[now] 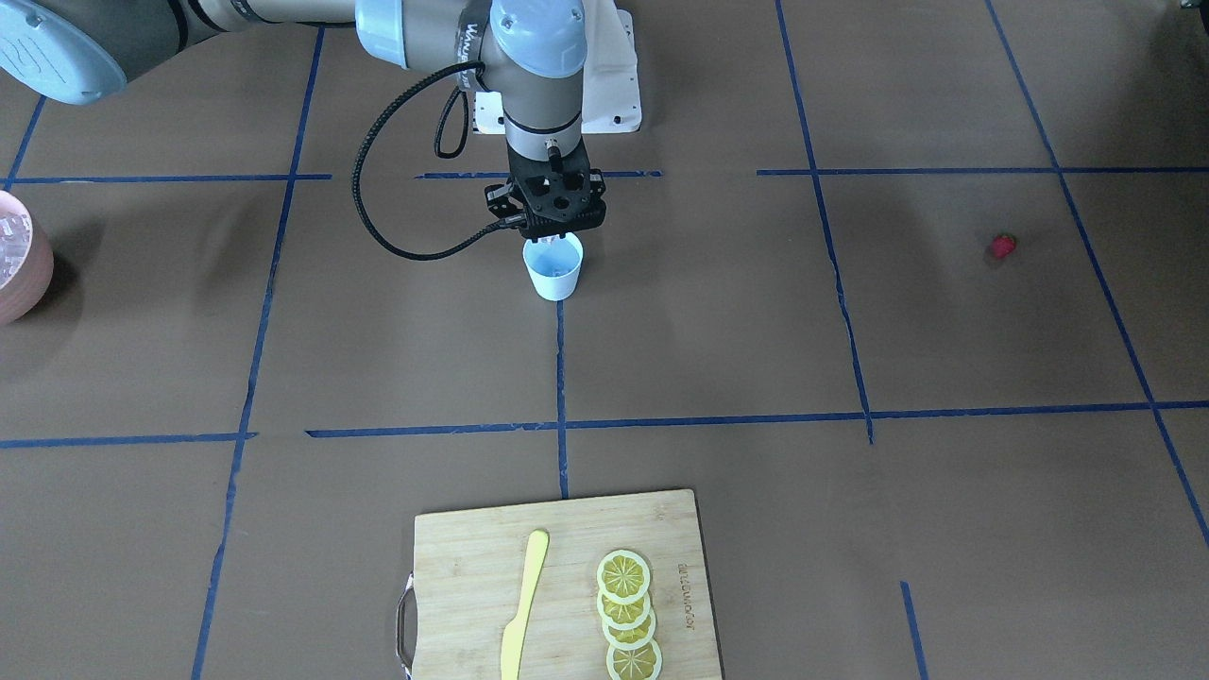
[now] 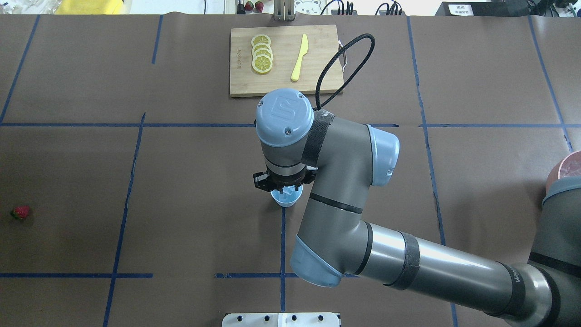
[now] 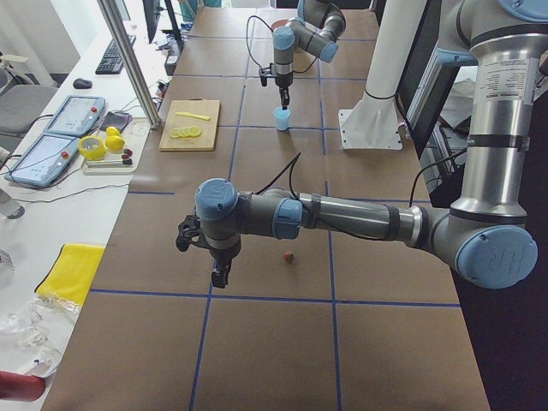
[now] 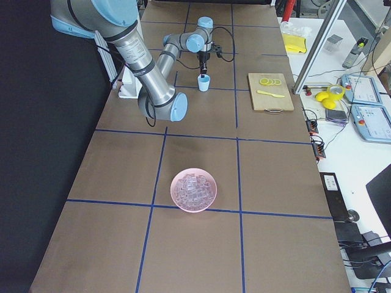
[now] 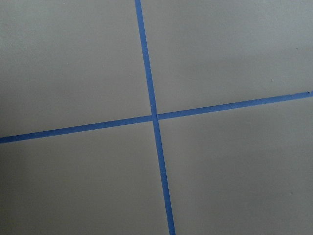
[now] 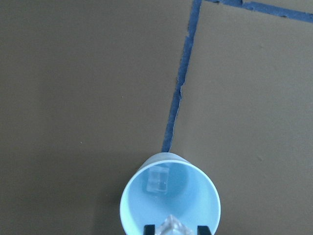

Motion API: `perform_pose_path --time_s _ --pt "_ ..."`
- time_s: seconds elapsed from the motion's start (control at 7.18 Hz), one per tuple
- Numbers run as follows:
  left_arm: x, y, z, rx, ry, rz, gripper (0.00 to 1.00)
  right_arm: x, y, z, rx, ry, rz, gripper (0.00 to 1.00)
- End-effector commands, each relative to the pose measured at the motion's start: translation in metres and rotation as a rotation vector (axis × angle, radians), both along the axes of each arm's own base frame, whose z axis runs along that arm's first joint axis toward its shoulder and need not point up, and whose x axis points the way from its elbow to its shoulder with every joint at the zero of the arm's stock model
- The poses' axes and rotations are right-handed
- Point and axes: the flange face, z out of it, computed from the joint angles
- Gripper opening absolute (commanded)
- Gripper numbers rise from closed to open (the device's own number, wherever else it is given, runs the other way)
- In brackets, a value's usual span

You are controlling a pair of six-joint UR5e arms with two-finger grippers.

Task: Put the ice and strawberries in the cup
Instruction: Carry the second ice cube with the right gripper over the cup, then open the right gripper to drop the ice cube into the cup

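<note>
The light blue cup (image 1: 554, 269) stands upright near the table's middle; it also shows in the overhead view (image 2: 286, 198) and the right wrist view (image 6: 170, 196). One ice cube (image 6: 157, 180) lies inside it. My right gripper (image 6: 172, 230) hangs just over the cup's mouth, shut on a second ice cube (image 6: 172, 224). The strawberry (image 1: 1002, 246) lies alone on the table far off on my left side (image 2: 21, 212). My left gripper (image 3: 220, 276) hovers near the strawberry (image 3: 289, 256); I cannot tell if it is open or shut.
A pinkish bowl (image 4: 193, 190) holding several ice cubes sits at my right. A wooden cutting board (image 2: 317, 81) with lemon slices (image 2: 262, 53) and a yellow knife (image 2: 299, 58) lies at the far edge. Blue tape lines cross the brown table.
</note>
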Motion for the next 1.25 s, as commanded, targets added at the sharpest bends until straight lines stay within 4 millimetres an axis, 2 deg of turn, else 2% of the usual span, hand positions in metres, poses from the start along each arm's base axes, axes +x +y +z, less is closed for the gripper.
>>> perform_pose_path --time_s 0.0,0.14,0.42,0.56,0.7,0.84,0.98,1.11 --pt "0.000 0.000 0.000 -0.001 0.000 0.000 1.00 -0.005 -0.001 0.000 0.005 -0.006 -0.002 0.01" --pt "0.000 0.000 0.000 -0.001 0.000 0.000 1.00 -0.005 -0.001 0.000 0.008 -0.008 -0.004 0.08" --pt "0.000 0.000 0.002 0.001 -0.002 0.000 1.00 -0.002 0.000 -0.003 0.014 -0.017 -0.006 0.80" --pt "0.000 0.000 0.001 0.002 0.000 0.000 1.00 -0.002 0.000 -0.004 0.014 -0.019 -0.003 0.87" --pt "0.000 0.000 0.001 0.004 0.000 0.000 1.00 -0.002 0.000 -0.004 0.013 -0.019 -0.002 0.88" --pt "0.000 0.000 0.000 0.005 0.000 0.000 1.00 -0.001 0.000 -0.004 0.015 -0.020 -0.001 0.98" --pt "0.000 -0.001 -0.001 0.007 -0.002 0.000 1.00 0.013 -0.001 -0.016 0.027 -0.047 0.009 0.99" --pt "0.001 -0.001 -0.001 0.008 -0.002 0.001 1.00 0.038 -0.008 -0.025 0.027 -0.058 0.029 0.99"
